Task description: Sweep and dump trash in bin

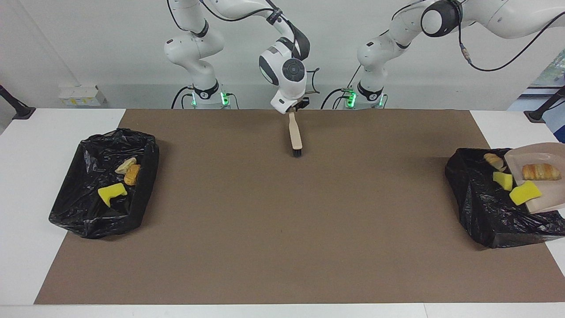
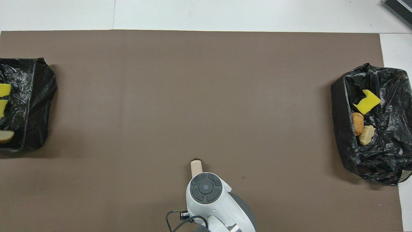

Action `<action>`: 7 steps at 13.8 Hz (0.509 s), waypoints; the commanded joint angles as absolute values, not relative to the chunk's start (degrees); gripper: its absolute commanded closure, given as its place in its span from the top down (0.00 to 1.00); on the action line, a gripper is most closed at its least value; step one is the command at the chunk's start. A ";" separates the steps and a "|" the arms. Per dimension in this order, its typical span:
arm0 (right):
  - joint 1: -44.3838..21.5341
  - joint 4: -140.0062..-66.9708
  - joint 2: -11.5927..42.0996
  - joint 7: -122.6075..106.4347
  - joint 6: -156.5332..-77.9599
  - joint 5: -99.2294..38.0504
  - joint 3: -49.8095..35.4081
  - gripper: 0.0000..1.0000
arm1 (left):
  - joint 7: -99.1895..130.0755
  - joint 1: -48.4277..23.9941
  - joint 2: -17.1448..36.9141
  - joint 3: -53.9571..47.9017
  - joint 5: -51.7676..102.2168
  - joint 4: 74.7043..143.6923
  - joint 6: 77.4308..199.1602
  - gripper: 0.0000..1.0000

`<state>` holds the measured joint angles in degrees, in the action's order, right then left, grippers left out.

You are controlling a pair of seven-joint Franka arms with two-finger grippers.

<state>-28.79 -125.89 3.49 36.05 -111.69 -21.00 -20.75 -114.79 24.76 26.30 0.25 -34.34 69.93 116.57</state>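
Observation:
The beige dustpan (image 1: 545,190) is tilted over the black-bagged bin (image 1: 485,221) at the left arm's end of the table; the left gripper is out of frame. A croissant piece (image 1: 540,171) lies on the pan. Two yellow sponge chunks (image 1: 525,193) (image 1: 502,180) and a pale bread piece (image 1: 493,161) are at the pan's lip, over the bin. They also show in the overhead view (image 2: 4,90). My right gripper (image 1: 291,110) is opening around the brush (image 1: 295,137), which points bristles down at the mat in front of the robots.
A second black-bagged bin (image 1: 75,212) at the right arm's end holds a yellow sponge chunk (image 1: 111,193) and two bread pieces (image 1: 132,174). The brown mat (image 1: 282,229) covers the table between the bins.

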 commanded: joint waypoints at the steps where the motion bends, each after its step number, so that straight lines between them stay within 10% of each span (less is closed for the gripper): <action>1: -25.42 -121.83 2.73 32.35 -105.58 -20.83 -20.30 1.00 | -112.68 24.17 25.58 1.32 -37.69 70.49 117.95 0.00; 7: -13.55 -111.11 1.49 25.60 -95.02 -18.39 -20.39 1.00 | -111.62 22.59 19.26 0.71 -43.24 71.19 115.24 0.00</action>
<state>-16.47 -114.32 1.39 28.72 -97.83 -20.32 -19.93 -112.60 23.56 22.12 0.36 -41.97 69.40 116.95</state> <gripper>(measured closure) 0.000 0.674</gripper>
